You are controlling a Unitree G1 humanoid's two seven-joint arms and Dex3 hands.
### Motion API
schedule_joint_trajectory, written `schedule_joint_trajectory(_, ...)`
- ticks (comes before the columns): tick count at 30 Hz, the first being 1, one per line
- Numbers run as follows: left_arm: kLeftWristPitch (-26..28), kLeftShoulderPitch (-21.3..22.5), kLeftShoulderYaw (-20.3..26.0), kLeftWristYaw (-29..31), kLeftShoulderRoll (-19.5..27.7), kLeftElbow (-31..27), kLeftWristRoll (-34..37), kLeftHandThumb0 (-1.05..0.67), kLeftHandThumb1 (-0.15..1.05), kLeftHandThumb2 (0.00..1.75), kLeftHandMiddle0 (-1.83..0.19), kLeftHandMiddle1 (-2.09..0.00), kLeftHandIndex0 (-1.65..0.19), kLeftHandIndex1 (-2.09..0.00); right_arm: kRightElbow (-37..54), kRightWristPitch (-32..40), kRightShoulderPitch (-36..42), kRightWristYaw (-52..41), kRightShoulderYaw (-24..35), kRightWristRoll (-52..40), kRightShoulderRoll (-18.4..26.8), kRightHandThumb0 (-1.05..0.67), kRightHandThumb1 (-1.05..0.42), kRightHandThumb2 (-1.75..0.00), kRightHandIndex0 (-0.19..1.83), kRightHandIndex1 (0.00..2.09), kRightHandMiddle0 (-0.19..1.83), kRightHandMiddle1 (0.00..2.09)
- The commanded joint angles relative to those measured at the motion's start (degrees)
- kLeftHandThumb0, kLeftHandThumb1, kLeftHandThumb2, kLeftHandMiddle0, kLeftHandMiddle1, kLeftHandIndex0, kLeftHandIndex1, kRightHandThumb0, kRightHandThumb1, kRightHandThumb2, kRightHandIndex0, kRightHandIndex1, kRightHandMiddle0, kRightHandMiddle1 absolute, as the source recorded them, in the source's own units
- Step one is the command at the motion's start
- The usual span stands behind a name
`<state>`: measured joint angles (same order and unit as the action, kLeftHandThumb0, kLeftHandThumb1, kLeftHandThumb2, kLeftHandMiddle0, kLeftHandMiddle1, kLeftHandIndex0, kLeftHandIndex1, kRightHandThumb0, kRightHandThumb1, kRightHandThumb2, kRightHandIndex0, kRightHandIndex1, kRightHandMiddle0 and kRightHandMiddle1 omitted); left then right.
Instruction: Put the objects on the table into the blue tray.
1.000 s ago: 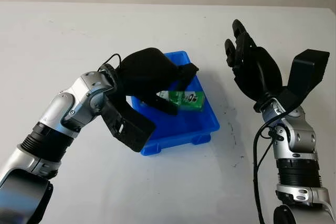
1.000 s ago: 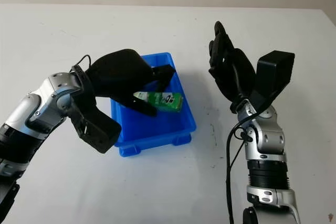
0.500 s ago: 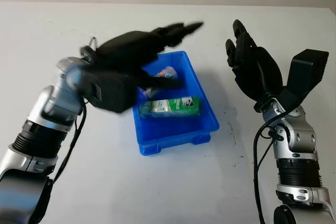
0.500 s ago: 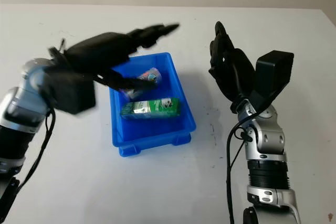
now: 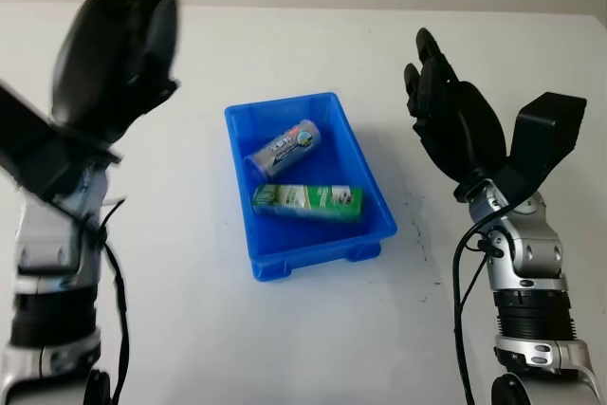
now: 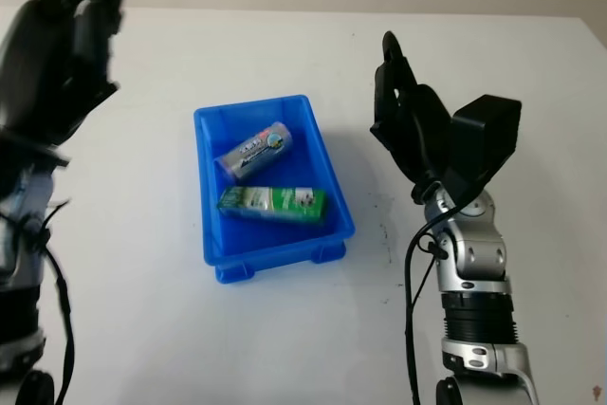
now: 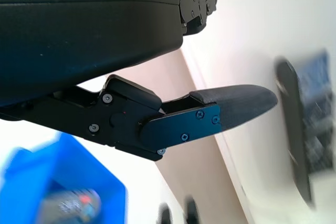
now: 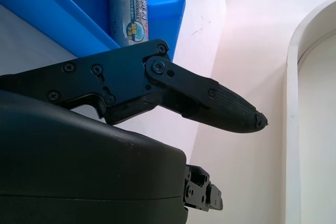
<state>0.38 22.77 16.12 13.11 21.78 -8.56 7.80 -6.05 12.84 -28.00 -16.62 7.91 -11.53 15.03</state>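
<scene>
In blue tray [image 5: 276,261]: two objects (one can [image 5: 284,148], one carton [image 5: 307,200]).

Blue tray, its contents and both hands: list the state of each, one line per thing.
blue tray: upright on the table, holding two items.
silver tube: lying in the tray.
green carton: lying flat in the tray.
left hand: raised, open.
right hand: raised, open.

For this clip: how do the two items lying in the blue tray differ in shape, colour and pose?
The grey tube is a rounded cylinder with a grey printed label, while the green box is flat-sided and green with a white end. The grey tube lies at a slant in the far half of the blue tray; the green box lies nearly crosswise in the near half. Both lie on their sides inside the tray, free of the open left hand and right hand.
</scene>
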Motion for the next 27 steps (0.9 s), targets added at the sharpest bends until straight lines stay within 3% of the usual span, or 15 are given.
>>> schedule_joint_trajectory(1,-1.10,-3.36,2.11,-1.76,-0.21,-0.40,-0.62,-0.82,1.05,0.80,0.19,0.00,0.19,0.00,1.60,-1.12,0.76,0.38,-0.19,0.57,0.24,-0.76,-1.05,-0.86,-0.19,0.00,-0.19,0.00)
schedule_joint_trajectory(10,-3.20,-8.11,2.53,-4.76,-1.77,6.86,-0.82,-0.79,1.05,0.78,0.19,0.00,0.19,0.00,0.30,-2.07,0.34,1.09,0.61,1.28,0.81,-0.77,-1.05,-0.87,-0.19,0.00,-0.19,0.00)
schedule_joint_trajectory(17,-5.20,-6.72,0.08,-3.82,-3.80,12.77,0.07,-0.80,1.05,0.74,0.19,0.00,0.19,0.00,-0.43,-2.30,0.73,2.36,0.93,1.70,0.25,-0.77,-1.05,-0.86,-0.19,0.00,-0.19,0.00)
schedule_joint_trajectory(27,-3.83,-4.57,-3.96,-3.73,-5.14,14.19,-0.87,-0.83,1.05,0.77,0.19,0.00,0.19,0.00,-0.24,-1.59,0.88,3.50,0.90,1.09,-0.58,-0.78,-1.05,-0.83,-0.19,0.00,-0.19,0.00)
